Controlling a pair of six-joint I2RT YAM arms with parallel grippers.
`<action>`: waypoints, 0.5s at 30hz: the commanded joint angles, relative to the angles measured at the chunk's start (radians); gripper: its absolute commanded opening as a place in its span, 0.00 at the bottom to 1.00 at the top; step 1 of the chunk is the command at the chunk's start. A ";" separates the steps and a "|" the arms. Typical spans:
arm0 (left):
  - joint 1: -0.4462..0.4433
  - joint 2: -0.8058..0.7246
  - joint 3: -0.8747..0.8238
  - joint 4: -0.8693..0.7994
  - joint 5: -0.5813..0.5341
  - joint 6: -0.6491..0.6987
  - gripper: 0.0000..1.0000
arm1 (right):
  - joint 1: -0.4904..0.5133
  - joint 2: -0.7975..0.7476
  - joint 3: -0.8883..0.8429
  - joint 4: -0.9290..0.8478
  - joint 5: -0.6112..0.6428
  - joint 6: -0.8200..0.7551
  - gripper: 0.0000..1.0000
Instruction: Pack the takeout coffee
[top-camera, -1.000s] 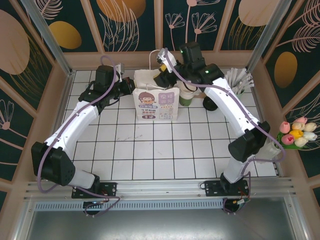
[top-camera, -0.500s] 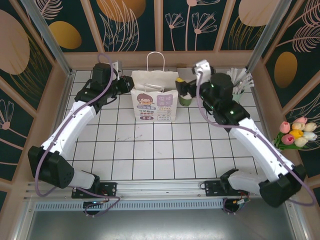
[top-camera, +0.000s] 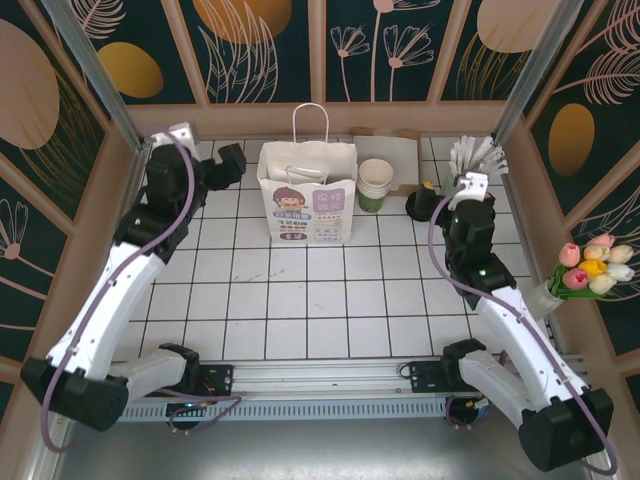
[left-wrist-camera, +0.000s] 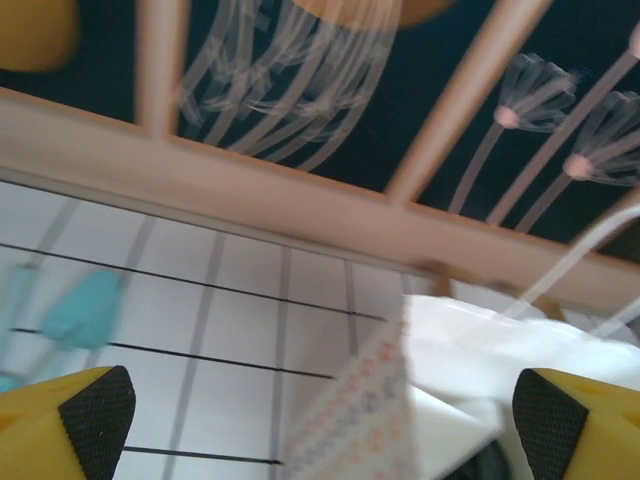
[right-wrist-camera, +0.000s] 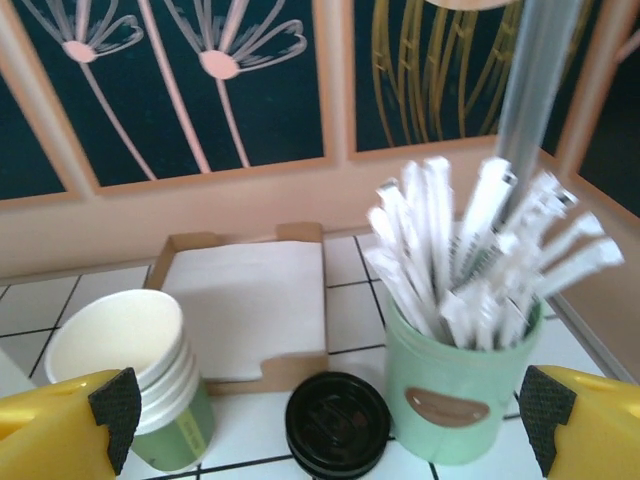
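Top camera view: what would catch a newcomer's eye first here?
The white paper bag with a cartoon face stands upright at the back middle of the tiled table. Right of it sit a stack of green cups, a loose black lid and a green holder of wrapped straws. Pink and yellow tulips brighten the right edge.

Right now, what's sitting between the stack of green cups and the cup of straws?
A loose black lid lies there, as the right wrist view shows.
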 joint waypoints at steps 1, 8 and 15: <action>0.001 -0.093 -0.125 0.111 -0.332 0.037 0.99 | -0.031 -0.058 -0.068 0.084 0.056 0.090 0.99; 0.004 -0.285 -0.571 0.355 -0.739 0.054 0.99 | -0.148 -0.104 -0.171 0.085 -0.089 0.259 0.99; 0.022 -0.292 -0.844 0.542 -0.918 0.068 0.99 | -0.269 0.001 -0.287 0.148 -0.183 0.205 0.99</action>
